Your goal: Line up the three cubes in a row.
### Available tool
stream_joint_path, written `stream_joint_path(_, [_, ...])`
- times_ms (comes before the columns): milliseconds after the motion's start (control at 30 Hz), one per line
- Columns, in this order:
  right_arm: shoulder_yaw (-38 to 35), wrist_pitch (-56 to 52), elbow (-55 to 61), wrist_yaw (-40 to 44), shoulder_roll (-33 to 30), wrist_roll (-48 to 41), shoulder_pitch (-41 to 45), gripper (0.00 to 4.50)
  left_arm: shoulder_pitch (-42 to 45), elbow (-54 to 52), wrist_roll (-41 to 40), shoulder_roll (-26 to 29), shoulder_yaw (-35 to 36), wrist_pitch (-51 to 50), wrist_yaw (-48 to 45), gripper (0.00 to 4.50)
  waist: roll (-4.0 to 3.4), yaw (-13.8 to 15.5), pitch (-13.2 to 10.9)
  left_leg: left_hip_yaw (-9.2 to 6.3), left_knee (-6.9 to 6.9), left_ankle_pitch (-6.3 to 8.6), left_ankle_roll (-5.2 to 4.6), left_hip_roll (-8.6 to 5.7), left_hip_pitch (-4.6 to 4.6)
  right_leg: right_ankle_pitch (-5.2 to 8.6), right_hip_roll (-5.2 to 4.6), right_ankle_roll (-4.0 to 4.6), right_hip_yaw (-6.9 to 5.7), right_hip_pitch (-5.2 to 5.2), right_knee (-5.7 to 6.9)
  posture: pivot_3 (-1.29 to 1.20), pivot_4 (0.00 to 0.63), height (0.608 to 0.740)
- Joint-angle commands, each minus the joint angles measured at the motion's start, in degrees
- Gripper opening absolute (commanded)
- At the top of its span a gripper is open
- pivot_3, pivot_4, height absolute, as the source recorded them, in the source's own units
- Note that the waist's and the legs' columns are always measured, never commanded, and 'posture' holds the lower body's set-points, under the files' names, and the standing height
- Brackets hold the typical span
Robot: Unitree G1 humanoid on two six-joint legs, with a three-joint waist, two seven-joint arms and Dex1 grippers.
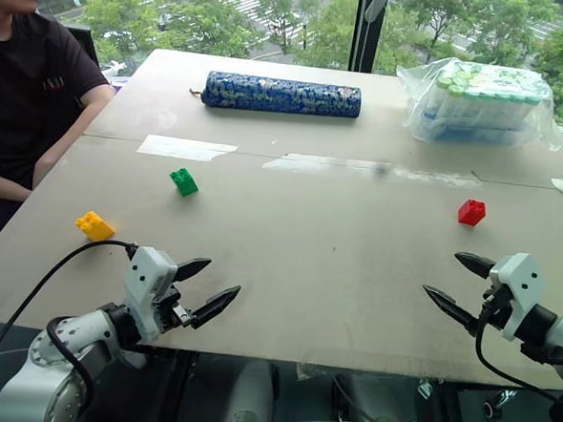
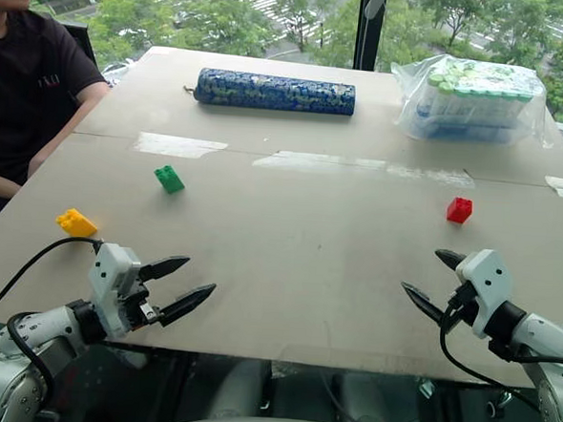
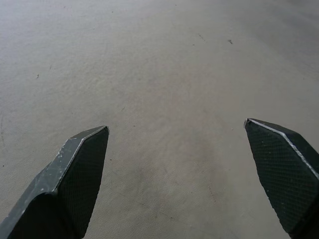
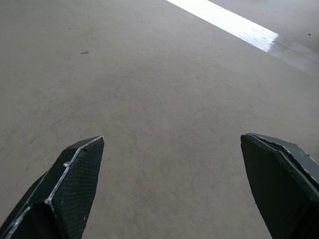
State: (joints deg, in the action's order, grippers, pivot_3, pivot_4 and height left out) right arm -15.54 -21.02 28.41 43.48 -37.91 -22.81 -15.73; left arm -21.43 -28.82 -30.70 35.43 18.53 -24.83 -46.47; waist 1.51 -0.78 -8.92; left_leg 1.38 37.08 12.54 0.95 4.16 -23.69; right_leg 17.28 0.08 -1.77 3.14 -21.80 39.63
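Three cubes lie far apart on the grey table [image 1: 317, 251]. The green cube [image 1: 183, 181] sits left of centre, the yellow cube [image 1: 95, 225] near the left edge, and the red cube [image 1: 472, 212] on the right. My left gripper [image 1: 218, 284] hovers open over the table's near edge, to the right of and nearer than the yellow cube. My right gripper [image 1: 446, 279] is open too, near the front right, on the near side of the red cube. Both wrist views look past spread black fingertips [image 3: 82, 164] [image 4: 75, 174] at bare tabletop.
A person in a black shirt [image 1: 31, 90] sits at the table's left side. A blue patterned roll [image 1: 281, 94] lies at the back centre, and a clear plastic bag of bottles [image 1: 479, 104] at the back right. Pale tape strips [image 1: 185, 148] cross the middle seam.
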Motion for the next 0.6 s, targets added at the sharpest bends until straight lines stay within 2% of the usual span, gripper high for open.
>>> stream_joint_path(33, [-1.3, 0.1, 0.8, -2.8, 0.9, 0.2, 2.1, 4.50, 2.8, -3.3, -2.4, -0.1, 0.4, -0.2, 1.2, 4.46, 0.00, 0.0, 0.0, 0.00, 0.00, 0.00, 0.00, 0.00, 0.00, 0.00, 0.00, 0.00, 0.00, 0.00, 0.00, 0.00, 0.150, 0.740])
stream_joint_path(233, [-0.6, -8.9, 1.5, -16.4, 5.5, 3.3, 10.9, 4.50, 11.8, -5.9, -6.0, 0.9, -3.7, -4.5, 2.3, 4.46, 0.04, 0.0, 0.0, 0.02, 0.11, -0.01, 0.00, -0.02, 0.02, 0.01, 0.00, 0.02, 0.04, 0.03, 0.04, 0.00, 0.150, 0.740])
stream_joint_path(367, [0.0, -22.5, 1.5, -28.1, 7.1, 8.0, 17.7, 4.50, 16.3, -7.3, -5.8, 4.2, -7.7, -4.5, -1.3, 4.46, 0.00, 0.0, 0.0, 0.01, 0.02, 0.00, 0.00, -0.05, -0.04, -0.04, 0.02, -0.01, 0.04, -0.04, 0.02, 0.00, 0.150, 0.740])
stream_joint_path(600, [-3.0, -37.0, -8.0, -36.5, 14.4, 5.5, 33.0, 4.50, 24.0, -9.5, -8.2, 5.7, -12.7, -7.7, -1.9, 4.46, -0.10, -0.1, -0.1, 0.03, -0.14, 0.00, 0.00, -0.04, -0.06, -0.05, 0.12, -0.01, 0.11, -0.15, 0.01, 0.00, 0.150, 0.740])
